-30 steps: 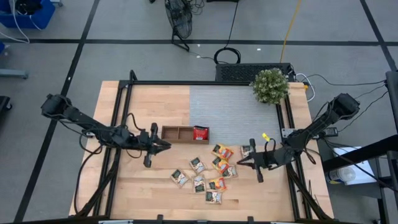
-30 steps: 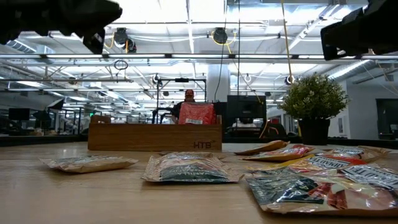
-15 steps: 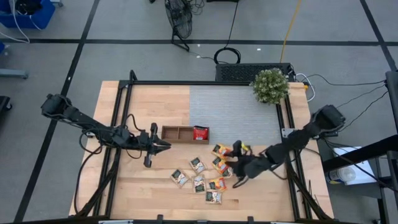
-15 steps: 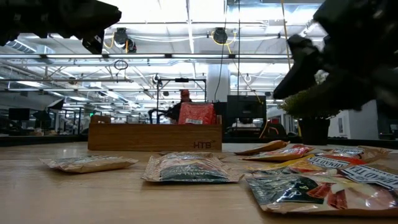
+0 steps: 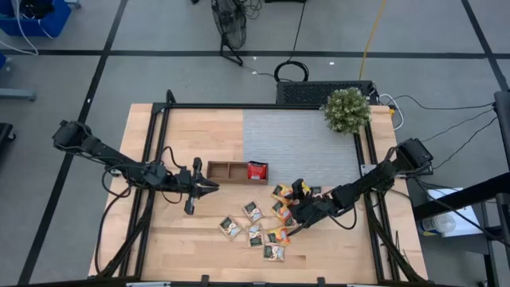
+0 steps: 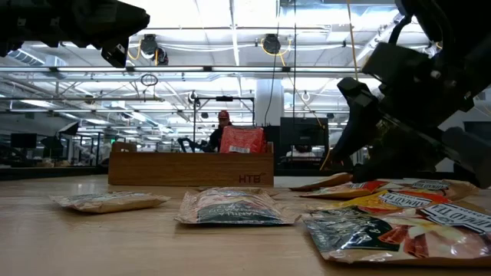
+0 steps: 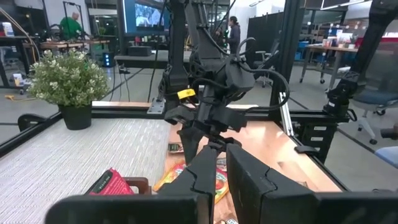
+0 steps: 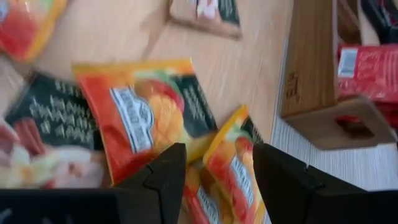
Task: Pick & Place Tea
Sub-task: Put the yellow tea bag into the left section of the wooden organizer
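Observation:
Several tea sachets lie flat on the wooden table (image 5: 183, 239) near its front middle, among them a green one (image 5: 253, 211) and an orange one (image 8: 149, 118). A red sachet (image 5: 256, 170) stands in the right compartment of the brown wooden tray (image 5: 227, 171). My right gripper (image 5: 293, 217) hangs open just over the right part of the pile. Its fingers stand on either side of an orange sachet (image 8: 233, 165), and I see no touch. My left gripper (image 5: 213, 185) is shut and holds nothing, and it hovers beside the tray's left near corner.
A potted plant (image 5: 347, 110) stands at the far right corner on a grey mat (image 5: 299, 143). Black frame rails (image 5: 151, 159) run along both sides of the table. Bare wood lies at the near left. People stand in the room beyond the table.
My right gripper has shifted slightly to the left and has come down over the sachet pile, where it now points at the orange sachets. The sachets have not moved.

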`<action>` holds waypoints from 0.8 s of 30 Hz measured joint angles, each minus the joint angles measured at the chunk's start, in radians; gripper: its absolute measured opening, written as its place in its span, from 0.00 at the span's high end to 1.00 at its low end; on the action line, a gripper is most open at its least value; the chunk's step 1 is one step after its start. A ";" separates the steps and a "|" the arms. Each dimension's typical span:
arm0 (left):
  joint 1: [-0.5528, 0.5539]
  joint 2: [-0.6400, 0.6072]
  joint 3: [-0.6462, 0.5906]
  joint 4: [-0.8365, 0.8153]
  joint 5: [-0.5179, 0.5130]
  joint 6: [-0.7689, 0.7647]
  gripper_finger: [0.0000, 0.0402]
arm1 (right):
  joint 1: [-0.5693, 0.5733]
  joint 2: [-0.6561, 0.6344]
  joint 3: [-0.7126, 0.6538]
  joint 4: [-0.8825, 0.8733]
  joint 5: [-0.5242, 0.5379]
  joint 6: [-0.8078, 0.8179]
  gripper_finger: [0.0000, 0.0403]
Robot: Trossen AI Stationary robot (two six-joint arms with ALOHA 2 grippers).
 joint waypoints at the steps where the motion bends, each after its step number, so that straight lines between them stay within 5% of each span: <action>1: 0.000 0.000 0.000 0.000 0.000 0.001 0.90 | -0.004 0.000 0.000 -0.010 0.001 -0.001 0.58; 20: 0.000 0.000 0.000 -0.001 0.000 0.003 0.90 | -0.096 0.000 0.000 -0.009 0.000 -0.060 0.63; 24: 0.000 0.000 0.000 -0.001 0.000 0.003 0.90 | -0.107 -0.020 0.041 -0.047 -0.039 0.138 0.62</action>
